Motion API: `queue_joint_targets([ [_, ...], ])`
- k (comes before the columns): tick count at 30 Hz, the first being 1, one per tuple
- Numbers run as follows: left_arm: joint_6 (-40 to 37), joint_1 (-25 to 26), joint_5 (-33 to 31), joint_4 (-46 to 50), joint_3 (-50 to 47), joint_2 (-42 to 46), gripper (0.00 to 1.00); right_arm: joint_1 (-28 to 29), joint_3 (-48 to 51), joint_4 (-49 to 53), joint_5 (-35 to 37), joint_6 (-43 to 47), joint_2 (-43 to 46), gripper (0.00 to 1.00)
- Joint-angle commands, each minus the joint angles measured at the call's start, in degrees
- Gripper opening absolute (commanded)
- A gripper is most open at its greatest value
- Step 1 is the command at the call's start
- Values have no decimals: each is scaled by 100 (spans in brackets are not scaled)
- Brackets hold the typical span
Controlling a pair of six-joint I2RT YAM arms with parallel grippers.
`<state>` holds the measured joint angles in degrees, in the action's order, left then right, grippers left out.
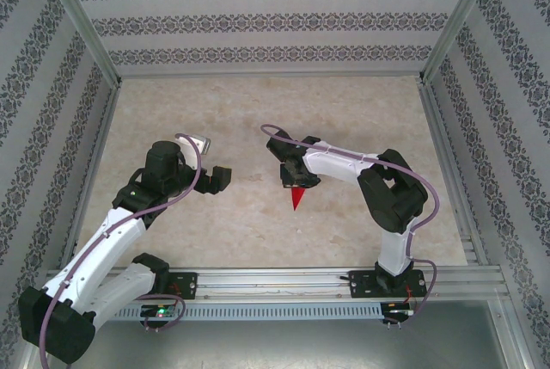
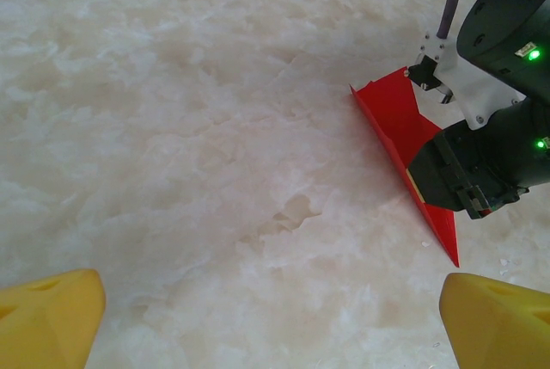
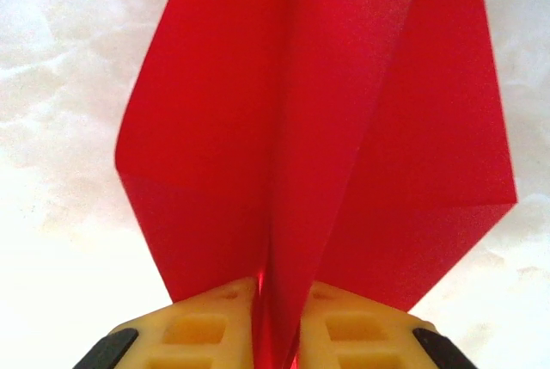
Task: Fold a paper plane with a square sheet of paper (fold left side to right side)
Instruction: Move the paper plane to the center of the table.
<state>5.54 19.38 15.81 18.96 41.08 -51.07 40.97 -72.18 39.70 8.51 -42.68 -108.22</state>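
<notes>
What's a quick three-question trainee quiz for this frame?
1. True or false: the left gripper is holding the paper plane.
2. Where does the plane's centre fold sit? A) between the fingers of the right gripper; B) flat under the left gripper; C) lying loose, away from both grippers.
3. Fill in: the left gripper's jaws stand ___.
Key: 1 false; 2 A; 3 open.
</notes>
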Motion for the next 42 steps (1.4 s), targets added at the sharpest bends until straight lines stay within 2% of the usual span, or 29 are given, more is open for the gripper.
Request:
queue_joint_targets([
  [1, -114, -93, -37, 134, 75, 0, 99, -58, 81, -24, -32, -81, -160, 18],
  [21, -119, -94, -43, 147, 80, -17, 100, -63, 93, -137, -122, 28, -359, 18],
  [36, -184, -95, -155, 196, 96, -11, 100, -356, -785, -68, 78, 562, -959, 39],
  [42, -211, -92, -202, 204, 93, -8, 100, -652, -1371, -111, 7, 630, -1330, 39],
])
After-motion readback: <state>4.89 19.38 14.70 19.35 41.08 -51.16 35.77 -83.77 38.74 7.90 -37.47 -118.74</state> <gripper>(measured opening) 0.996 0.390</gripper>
